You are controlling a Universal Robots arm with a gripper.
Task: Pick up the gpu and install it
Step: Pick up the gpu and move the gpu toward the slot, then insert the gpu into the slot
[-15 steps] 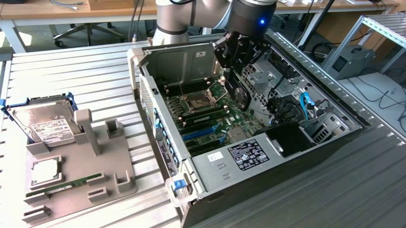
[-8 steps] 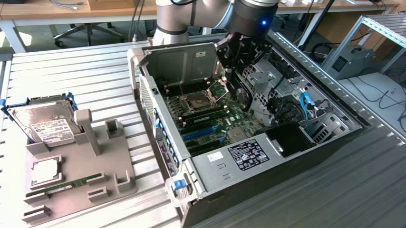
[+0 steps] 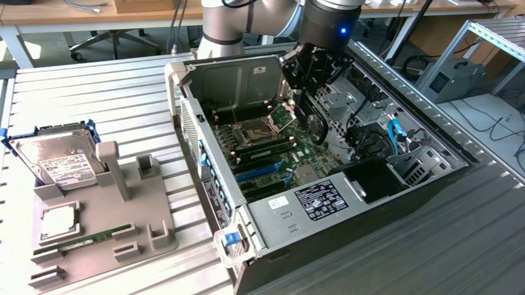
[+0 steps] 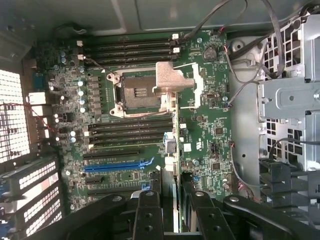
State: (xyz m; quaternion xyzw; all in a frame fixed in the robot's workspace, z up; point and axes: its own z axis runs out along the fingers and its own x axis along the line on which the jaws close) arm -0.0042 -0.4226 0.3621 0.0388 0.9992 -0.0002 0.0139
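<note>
My gripper [image 3: 309,86] hangs over the open computer case [image 3: 246,212], shut on the gpu [image 3: 316,125]. The gpu is a thin black card held on edge, with its round fan facing the exterior camera. It hovers just above the green motherboard [image 3: 275,150], apart from the slots. In the wrist view the gpu [image 4: 171,172] runs edge-on between my two black fingers [image 4: 149,210], and my gripper [image 4: 171,207] sits over the board beside the blue expansion slot [image 4: 117,166]. The processor socket [image 4: 137,92] lies to the left of the card's far end.
A grey fixture tray [image 3: 156,239] on the slatted metal table at the exterior view's left holds a silver hard drive [image 3: 58,161] and a slim green memory stick [image 3: 86,238]. Inside the case are drive cages, loose cables [image 3: 394,138] and a black power-supply box [image 3: 373,181].
</note>
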